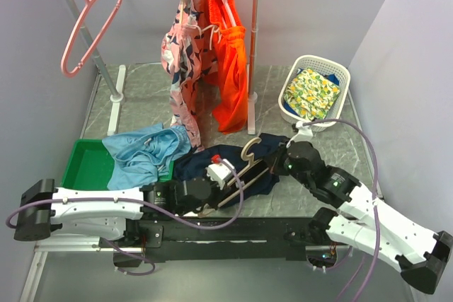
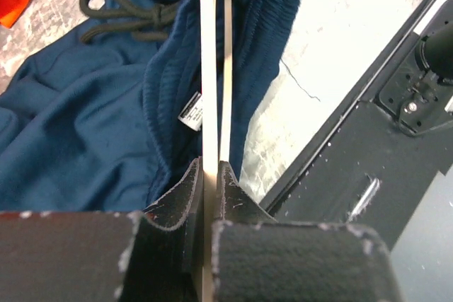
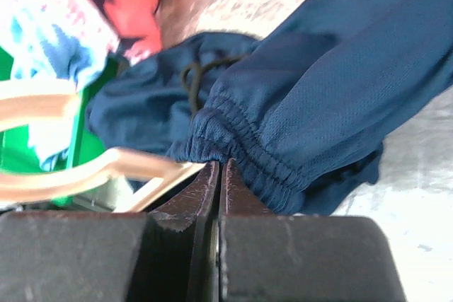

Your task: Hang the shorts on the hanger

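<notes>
shorts (image 3: pixel 340 83): soft matt navy cloth, fine mesh knit, ribbed elastic waistband, dark braided drawstring (image 2: pixel 127 10). hanger (image 2: pixel 207 68): tan, smooth, satin finish, probably wood, hard to be sure this close up. pads (image 2: pixel 177 199) on the left gripper (image 2: pixel 210 175): matt black, rubbery, scuffed, edges worn whitish. table (image 2: pixel 340 33): pale marbled stone-look, low sheen. tray (image 1: pixel 85 164): glossy green plastic. basket (image 1: pixel 327 61): white plastic lattice.

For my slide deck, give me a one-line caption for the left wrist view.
Left gripper shut on the tan hanger, navy shorts and their dark drawstring lying just beyond.
</notes>
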Tool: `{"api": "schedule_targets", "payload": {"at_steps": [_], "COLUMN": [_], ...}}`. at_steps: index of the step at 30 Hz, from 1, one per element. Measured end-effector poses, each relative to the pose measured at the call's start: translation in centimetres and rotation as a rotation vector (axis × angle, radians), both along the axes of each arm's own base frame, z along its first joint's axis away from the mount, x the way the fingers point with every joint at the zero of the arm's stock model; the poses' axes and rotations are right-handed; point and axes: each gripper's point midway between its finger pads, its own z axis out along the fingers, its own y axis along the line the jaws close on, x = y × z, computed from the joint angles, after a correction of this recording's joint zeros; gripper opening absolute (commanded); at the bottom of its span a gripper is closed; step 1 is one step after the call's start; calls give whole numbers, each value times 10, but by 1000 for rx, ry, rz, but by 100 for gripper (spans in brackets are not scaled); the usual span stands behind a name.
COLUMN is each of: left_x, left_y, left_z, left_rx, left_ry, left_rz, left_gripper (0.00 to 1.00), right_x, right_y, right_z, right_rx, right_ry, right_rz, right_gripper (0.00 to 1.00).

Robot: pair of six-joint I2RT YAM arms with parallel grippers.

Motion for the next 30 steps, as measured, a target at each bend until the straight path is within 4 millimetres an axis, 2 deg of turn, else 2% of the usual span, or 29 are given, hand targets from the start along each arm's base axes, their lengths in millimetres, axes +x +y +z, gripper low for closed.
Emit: {"api": "schedule_targets", "payload": {"at_steps": [1,2,4,5,6,9,11,14,17,21,26,30], "left_x": [1,1,3,4,5,9,13,16,18,20,19,18], "left_y": [0,0,1,0,1,0,0,1,-2,-8,-10,-15], "left_z": [-3,-5,-12,-15,-16,-15,-14,-13,-13,-24,-29,-22], "left_rx": [-12,-27,-48,-63,-68,-114,-143,-175,-179,-144,-120,-125], "left_ry": [-5,-12,-28,-35,-40,-71,-92,-116,-135,-148,-157,-169], "left_rz": [2,4,8,11,13,29,44,54,51,41,23,2], "left_gripper": [1,1,1,1,1,1,1,1,1,1,1,1], "right_x": [-3,-6,-11,-11,-12,-15,-17,-18,-19,-6,32,51], "right_y": [4,8,13,13,12,6,-2,-10,-21,-41,-73,-76], "right_z": [-1,-2,-6,-9,-11,-15,-9,14,39,59,42,9], "right_rx": [0,-3,-5,-13,-19,-32,-36,5,61,97,129,164], "right_ry": [2,6,24,36,46,84,101,97,90,81,180,294], "right_rz": [16,31,48,46,42,6,-35,-92,-152,-254,-408,-444], "right_gripper": [1,10,23,39,48,69,83,84,88,87,86,86]}}
